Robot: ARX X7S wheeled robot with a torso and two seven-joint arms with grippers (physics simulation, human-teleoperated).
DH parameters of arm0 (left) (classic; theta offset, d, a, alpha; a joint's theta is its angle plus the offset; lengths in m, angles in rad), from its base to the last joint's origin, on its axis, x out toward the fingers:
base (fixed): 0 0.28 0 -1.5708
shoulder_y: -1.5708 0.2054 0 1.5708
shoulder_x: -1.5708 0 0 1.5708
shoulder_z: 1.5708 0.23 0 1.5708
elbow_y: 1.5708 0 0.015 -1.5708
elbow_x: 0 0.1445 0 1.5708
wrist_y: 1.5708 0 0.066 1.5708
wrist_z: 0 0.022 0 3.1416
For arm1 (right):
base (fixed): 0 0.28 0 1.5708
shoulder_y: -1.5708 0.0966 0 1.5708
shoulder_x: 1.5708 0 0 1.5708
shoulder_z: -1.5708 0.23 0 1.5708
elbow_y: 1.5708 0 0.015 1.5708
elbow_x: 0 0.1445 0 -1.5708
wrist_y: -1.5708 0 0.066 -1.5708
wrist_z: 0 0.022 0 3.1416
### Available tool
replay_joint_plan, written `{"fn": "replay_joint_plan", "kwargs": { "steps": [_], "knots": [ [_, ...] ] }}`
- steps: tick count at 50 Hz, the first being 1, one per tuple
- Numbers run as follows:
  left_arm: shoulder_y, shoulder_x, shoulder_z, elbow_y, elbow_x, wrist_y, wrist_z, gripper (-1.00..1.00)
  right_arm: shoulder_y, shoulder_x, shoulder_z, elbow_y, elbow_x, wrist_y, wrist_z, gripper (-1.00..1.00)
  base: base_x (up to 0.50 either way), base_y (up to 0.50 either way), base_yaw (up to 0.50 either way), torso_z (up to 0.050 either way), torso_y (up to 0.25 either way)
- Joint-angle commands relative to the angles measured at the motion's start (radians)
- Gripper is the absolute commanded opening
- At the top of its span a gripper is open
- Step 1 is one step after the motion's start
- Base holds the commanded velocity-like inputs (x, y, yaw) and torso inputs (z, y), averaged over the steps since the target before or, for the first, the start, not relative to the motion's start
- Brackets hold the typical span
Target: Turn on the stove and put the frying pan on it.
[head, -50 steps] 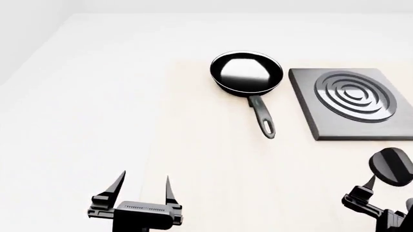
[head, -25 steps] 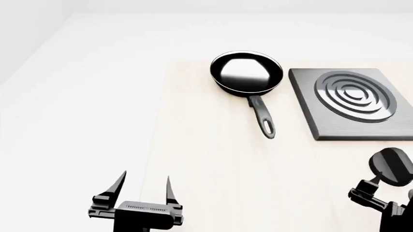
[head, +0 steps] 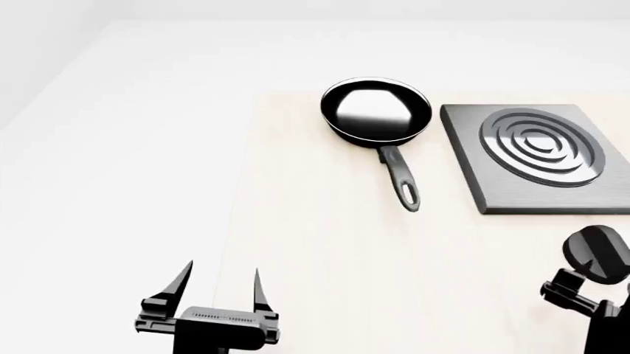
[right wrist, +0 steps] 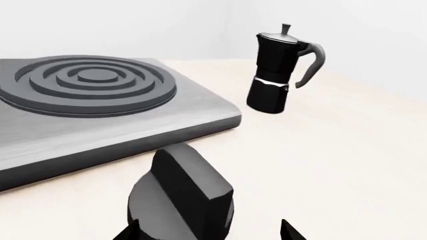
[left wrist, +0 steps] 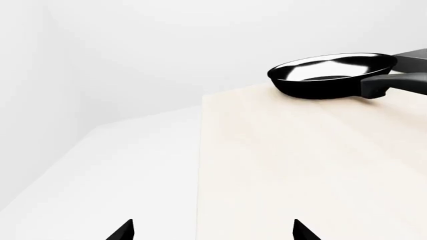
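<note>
- Left gripper (head: 218, 284): jaws spread, empty, low near the table's edge.
- Frying pan (head: 377, 110): mid-table, left of the stove (head: 536, 155); likely rigid, glossy, front-heavy; best gripped on the long handle (head: 400, 179).
- Knob (head: 594, 253): near the stove's front, ridged, grippy.
- Right gripper (head: 580, 291): just beside the knob, jaws apart.

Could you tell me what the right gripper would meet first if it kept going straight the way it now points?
Most likely the knob: in the right wrist view it sits right ahead of the right gripper, between the finger tips, with the stove beyond it. Whether they already touch is unclear.
</note>
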Motion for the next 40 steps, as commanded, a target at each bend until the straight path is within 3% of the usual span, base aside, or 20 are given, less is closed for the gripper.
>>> {"fn": "replay_joint_plan", "kwargs": {
  "steps": [1, 27, 40],
  "knots": [
    [0.001, -0.005, 0.005, 0.002, -0.003, -0.001, -0.006, 1.00, 0.035, 0.010, 0.000, 0.064, -0.005, -0.023, -0.010, 1.00, 0.00, 0.00, 0.00, 0.000, 0.000],
    [-0.010, -0.009, 0.021, -0.011, -0.007, 0.002, -0.014, 1.00, 0.097, 0.042, 0.000, 0.153, -0.006, -0.008, -0.015, 1.00, 0.00, 0.00, 0.00, 0.000, 0.000],
    [-0.010, -0.015, 0.021, -0.008, -0.020, 0.000, -0.016, 1.00, 0.156, 0.048, -0.016, 0.301, -0.031, -0.049, -0.027, 1.00, 0.00, 0.00, 0.00, 0.000, 0.000]
  ]
}}
